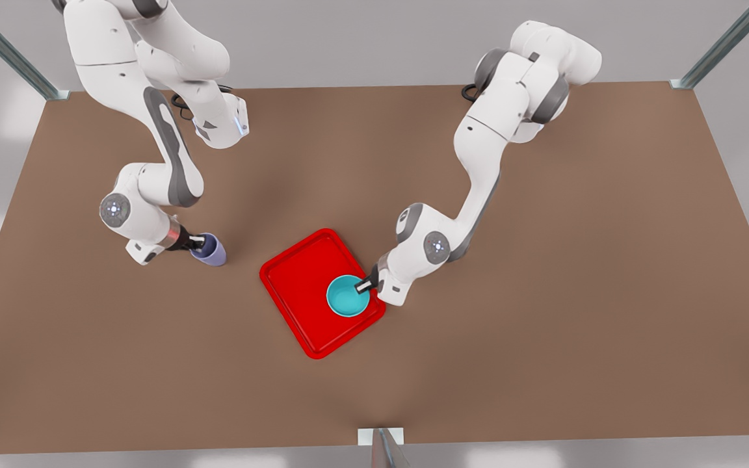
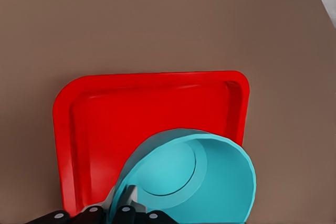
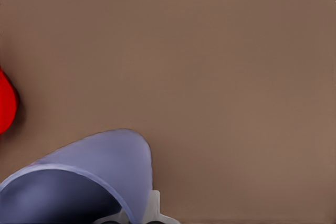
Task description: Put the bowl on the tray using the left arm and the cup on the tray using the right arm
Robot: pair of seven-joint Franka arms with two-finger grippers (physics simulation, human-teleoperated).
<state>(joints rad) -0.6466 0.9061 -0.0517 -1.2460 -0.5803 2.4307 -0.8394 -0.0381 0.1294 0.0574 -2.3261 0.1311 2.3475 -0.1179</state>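
The turquoise bowl is held above the red tray, over the corner toward the front view's right. My left gripper, on the arm at the front view's right, is shut on the bowl's rim. The left wrist view shows the bowl over the tray, with the left gripper astride its wall. The lavender cup is held above the table off the tray's left side. My right gripper is shut on its rim. In the right wrist view the cup is close up, with a finger against its outside.
The brown table spreads wide around the tray. Most of the tray floor left of the bowl is bare. A sliver of the tray shows in the right wrist view. Metal frame posts stand at the table's edges.
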